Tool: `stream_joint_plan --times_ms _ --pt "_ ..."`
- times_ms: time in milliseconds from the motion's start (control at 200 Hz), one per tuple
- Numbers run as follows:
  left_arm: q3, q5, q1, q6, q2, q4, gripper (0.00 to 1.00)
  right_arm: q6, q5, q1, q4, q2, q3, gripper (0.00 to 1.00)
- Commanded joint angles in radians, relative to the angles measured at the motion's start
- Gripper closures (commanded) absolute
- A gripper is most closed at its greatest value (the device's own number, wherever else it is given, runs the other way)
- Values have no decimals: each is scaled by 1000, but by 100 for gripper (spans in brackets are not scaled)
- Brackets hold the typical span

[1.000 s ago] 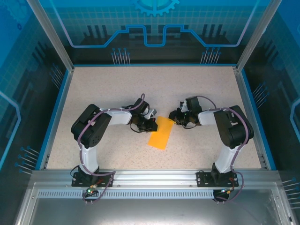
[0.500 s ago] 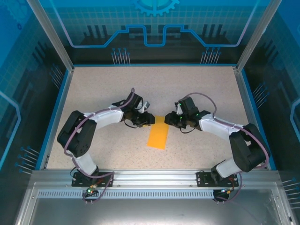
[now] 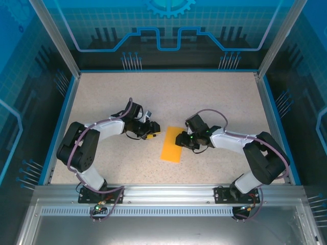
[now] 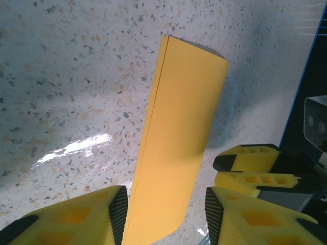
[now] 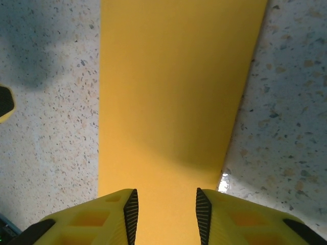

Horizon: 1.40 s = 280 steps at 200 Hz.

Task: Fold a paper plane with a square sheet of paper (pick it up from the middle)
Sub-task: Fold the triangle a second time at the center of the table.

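The left end effector (image 3: 152,134) has its yellow fingers (image 4: 76,219) spread with nothing clamped. The orange-yellow sheet of paper (image 3: 172,144), folded to a narrow rectangle, lies flat on the counter (image 3: 214,97) just ahead of it. The right end effector (image 3: 181,139), its jaws also apart, sits low at the paper's opposite long edge, facing the left one. Beyond both, bare counter runs wide to the blue rim (image 3: 166,70).
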Motion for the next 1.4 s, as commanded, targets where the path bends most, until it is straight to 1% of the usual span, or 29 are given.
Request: stream_joint_plan --times_ms 0,275,375,575,735,930,1395 --pt "-5 54 -3 -19 30 18 52 23 -6 18 25 21 -16 61" --pt "5 61 -14 -3 44 4 50 33 -10 18 56 34 -36 61" --pt "15 60 -23 4 53 -6 50 33 -30 18 77 51 -43 61" --pt "32 59 -39 18 72 -25 50 32 -17 18 64 70 -49 62" --pt "44 58 -49 20 85 -35 50 30 10 18 21 64 -59 63" --pt "63 71 -67 23 107 -44 49 39 14 13 34 46 -87 63" --pt "100 78 -111 36 154 -75 50 35 7 7 43 48 -95 63"
